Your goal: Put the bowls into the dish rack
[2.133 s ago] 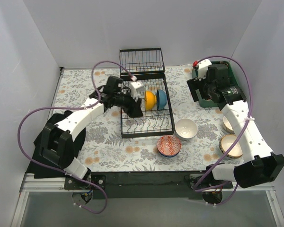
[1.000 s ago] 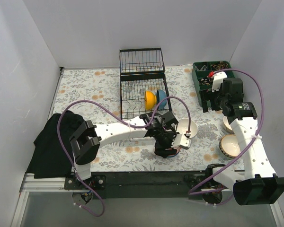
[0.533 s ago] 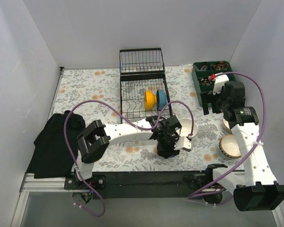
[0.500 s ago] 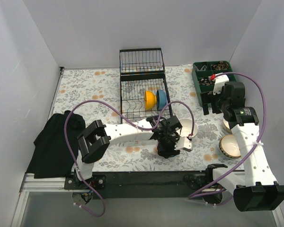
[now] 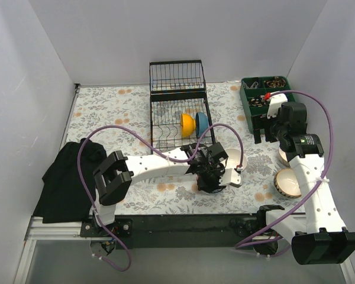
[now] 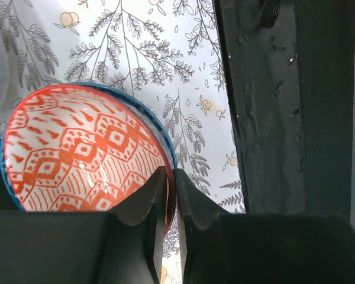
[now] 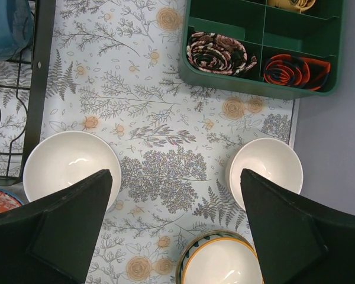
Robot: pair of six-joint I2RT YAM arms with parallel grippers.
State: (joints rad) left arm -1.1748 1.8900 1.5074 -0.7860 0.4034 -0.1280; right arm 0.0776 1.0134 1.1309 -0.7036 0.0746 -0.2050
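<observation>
**Room and surface.** Plain white walls close in the counter (image 5: 106,112) on three sides. A matte sheet printed with grey ferns and small orange flowers covers its top.

**Far left.** A crumpled black cloth (image 5: 65,177) lies at the counter's edge.

**Centre.** The rectangular black wire dish rack (image 5: 165,118) has rows of prongs and a wire-grid end section at the back. A glossy yellow-orange round bowl (image 5: 187,124) and a blue round bowl (image 5: 202,124) stand on edge side by side among the prongs.

**In front of the rack.** Your left fingers (image 6: 148,201) are clenched on the rim of the red-patterned ceramic bowl (image 6: 77,154), one inside and one outside. Its glaze shines, and a second, blue bowl shows beneath the red rim. You cannot tell whether it has left the counter.

**Right of it.** A plain white glazed bowl (image 7: 71,165) sits upright on the counter beside the rack's corner.

**Right side.** Your right fingers (image 7: 65,231) are spread wide, grasping nothing, above the counter. Below them sit a second white round bowl (image 7: 265,165) and a stripe-rimmed bowl (image 7: 222,260).

**Far right, at the back.** A green plastic compartment tray (image 7: 254,83) holds coiled, patterned rolls.
</observation>
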